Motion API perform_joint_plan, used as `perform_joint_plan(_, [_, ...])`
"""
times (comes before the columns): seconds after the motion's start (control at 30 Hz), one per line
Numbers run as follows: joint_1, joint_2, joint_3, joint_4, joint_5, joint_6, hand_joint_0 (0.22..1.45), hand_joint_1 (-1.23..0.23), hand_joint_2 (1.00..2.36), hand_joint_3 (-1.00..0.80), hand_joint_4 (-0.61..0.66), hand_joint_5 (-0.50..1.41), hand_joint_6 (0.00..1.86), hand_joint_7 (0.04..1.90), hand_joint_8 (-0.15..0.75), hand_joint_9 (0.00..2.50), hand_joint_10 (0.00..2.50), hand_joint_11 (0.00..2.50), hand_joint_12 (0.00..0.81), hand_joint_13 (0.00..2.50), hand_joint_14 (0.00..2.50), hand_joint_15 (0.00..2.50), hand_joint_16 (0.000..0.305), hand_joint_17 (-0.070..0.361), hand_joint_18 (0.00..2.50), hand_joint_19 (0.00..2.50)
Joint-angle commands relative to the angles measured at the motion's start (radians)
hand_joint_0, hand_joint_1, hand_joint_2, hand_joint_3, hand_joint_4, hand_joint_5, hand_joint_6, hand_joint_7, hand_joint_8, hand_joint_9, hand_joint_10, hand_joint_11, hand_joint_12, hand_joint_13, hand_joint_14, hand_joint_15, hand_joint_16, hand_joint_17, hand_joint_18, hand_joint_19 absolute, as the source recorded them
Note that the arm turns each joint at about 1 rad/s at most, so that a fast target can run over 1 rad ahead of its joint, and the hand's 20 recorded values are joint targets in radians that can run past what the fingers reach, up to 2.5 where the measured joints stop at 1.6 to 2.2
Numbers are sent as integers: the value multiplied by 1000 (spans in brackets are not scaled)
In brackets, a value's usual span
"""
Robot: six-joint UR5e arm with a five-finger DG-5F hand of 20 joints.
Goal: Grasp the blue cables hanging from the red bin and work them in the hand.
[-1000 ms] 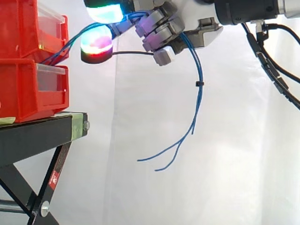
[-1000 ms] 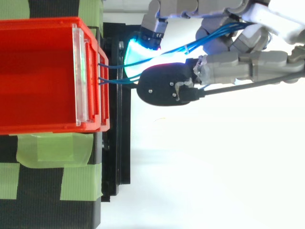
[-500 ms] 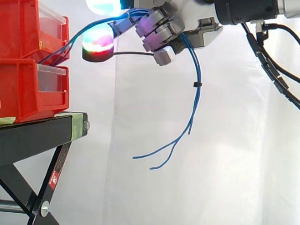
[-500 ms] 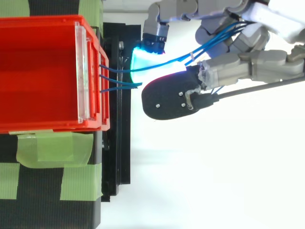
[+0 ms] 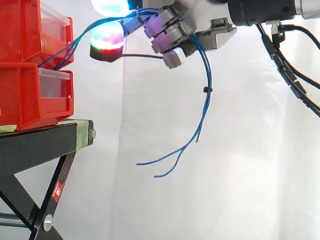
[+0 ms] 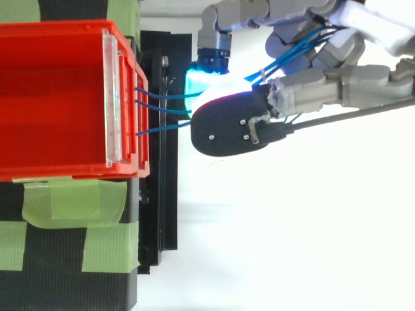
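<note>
- We saw the black stand (image 5: 40, 145), strapped with green tape (image 6: 65, 201), carrying stacked red bins before the white curtain (image 5: 250, 175).
- The upper red bin (image 6: 52, 97) sat at 9 o'clock of the hand, and the cables left the lower bin's front opening.
- The hand (image 5: 170, 35) reached in from 3 o'clock, high in the side view. Its fingers were curled round the cable bundle, and one glowing fingertip pad (image 5: 106, 37) was stretched toward the bin.
- The blue cables (image 5: 205, 95) ran from the bin up into the hand, passed through the curled fingers and hung toward 6 o'clock. Their free ends splayed toward 8 o'clock, clear of the stand.
- A small black tie (image 5: 205, 89) bound the hanging strands just below the hand.
- We judged the cables light, limp and smooth-skinned, so they could slide under a loose grip. The bundled stretch above the tie looked like the soundest place to hold them.
</note>
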Motion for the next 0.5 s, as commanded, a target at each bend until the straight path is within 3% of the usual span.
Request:
perform_joint_plan(0.0, [-2,0,-1,9,0,0,883,-647,1023,-448,263,577,4,1453,510,1913,2500,2500,704,2067,2500,2079,209,157,2425,764])
perform_joint_plan(0.27, [-5,0,0,12,-17,-31,882,-598,1021,-291,297,544,8,1396,510,1913,2500,2500,704,2067,2500,2079,209,157,2425,764])
perform_joint_plan(0.37, [-8,0,0,22,-29,-54,904,-549,1015,-237,354,467,14,1204,510,1913,2500,2500,704,2067,2500,2079,209,157,2425,764])
perform_joint_plan(0.47, [-9,0,0,29,-35,-61,897,-517,1011,-273,372,427,16,1132,510,1913,2500,2500,704,2067,2500,2079,209,157,2425,764])
